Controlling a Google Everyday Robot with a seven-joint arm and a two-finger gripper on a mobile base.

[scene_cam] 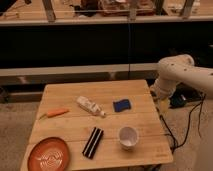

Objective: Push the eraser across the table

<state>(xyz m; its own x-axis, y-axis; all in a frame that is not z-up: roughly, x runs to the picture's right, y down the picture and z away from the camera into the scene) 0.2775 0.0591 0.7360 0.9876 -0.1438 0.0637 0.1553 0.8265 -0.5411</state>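
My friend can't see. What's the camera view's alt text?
A wooden table holds a carrot, bottle, blue sponge, black eraser, white cup and orange plate. A white robot arm bends by the right edge; its end effector is just beside the table.

Table (pixel 60 92): pale slatted wood, matt.
Eraser (pixel 93 142), lower centre: black, matt.
Sponge (pixel 121 105): blue, dull.
Bottle (pixel 90 106): white plastic, smooth.
Cup (pixel 128 136): white, smooth.
Plate (pixel 48 155), lower left: orange, slight sheen.
Robot arm (pixel 175 70), right: white smooth shell.
Gripper (pixel 176 101), just beside the table's right edge: dark, matt.

White rounded arm (pixel 183 73), gripper (pixel 161 101) beside table (pixel 64 93)
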